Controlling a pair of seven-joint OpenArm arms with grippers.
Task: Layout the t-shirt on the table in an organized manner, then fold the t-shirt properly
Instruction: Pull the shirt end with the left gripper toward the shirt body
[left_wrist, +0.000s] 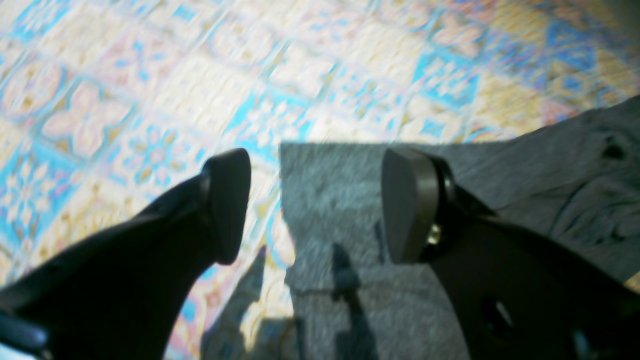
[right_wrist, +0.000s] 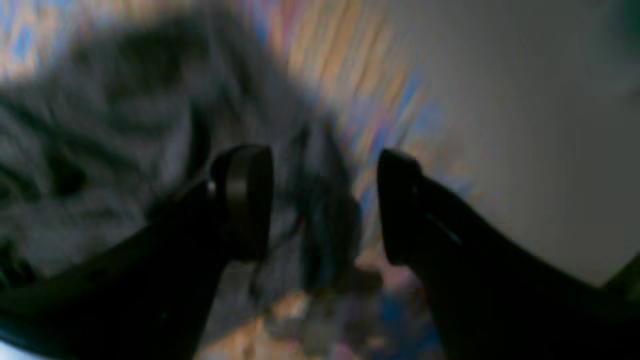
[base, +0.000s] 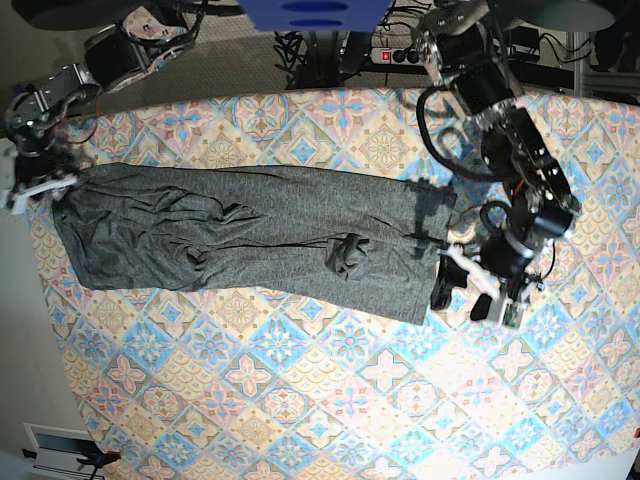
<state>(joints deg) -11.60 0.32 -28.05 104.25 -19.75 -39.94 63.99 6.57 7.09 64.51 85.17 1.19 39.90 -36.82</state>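
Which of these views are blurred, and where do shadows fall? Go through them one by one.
Left wrist: mild motion blur on the table pattern; the open left gripper casts sharp shadows on the t-shirt. Right wrist: heavy smear, dim; the right gripper shows open, the cloth only as grey streaks. Base: sharp and evenly lit, with small dark shadows in the shirt's wrinkles.

The t-shirt (base: 250, 235) is dark heather grey (plain, no print) — the table (base: 330, 400) shows pastel blue, pink and cream floral diamonds.
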